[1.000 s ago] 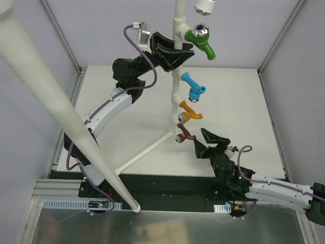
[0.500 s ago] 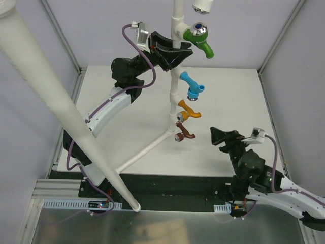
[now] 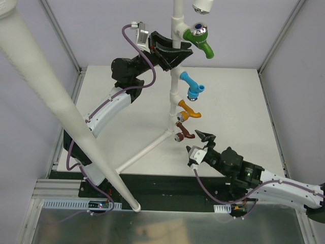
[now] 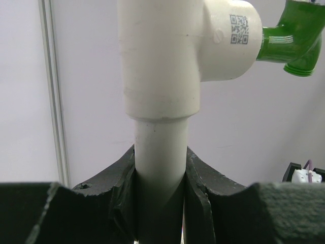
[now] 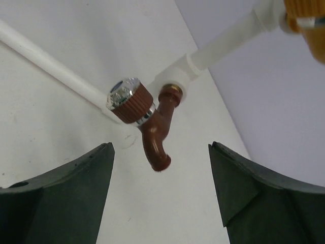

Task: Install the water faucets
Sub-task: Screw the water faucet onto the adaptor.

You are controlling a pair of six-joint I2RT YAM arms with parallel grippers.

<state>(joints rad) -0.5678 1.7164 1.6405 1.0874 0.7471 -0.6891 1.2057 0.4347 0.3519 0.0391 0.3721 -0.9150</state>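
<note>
From above, the pipe point(image 3: 174, 95) stands upright. It carries the green faucet point(image 3: 199, 40) at 12 o'clock, then the blue faucet point(image 3: 192, 85), orange faucet point(image 3: 188, 113) and brown faucet point(image 3: 185, 133) lower down. The left gripper point(image 3: 175, 52) holds the pipe at the green faucet's 9 o'clock. The right gripper point(image 3: 202, 139) is at the brown faucet's 4 o'clock.

Left wrist: the jaws are clamped on the pipe.

Right wrist: the jaws are apart, and the brown faucet shows in the gap, touching neither.

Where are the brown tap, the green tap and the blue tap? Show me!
brown tap point(image 5: 155, 133), right wrist view, on its curved spout.
green tap point(image 3: 199, 42), top external view, on its green body.
blue tap point(image 3: 190, 82), top external view, on its blue body.
</note>
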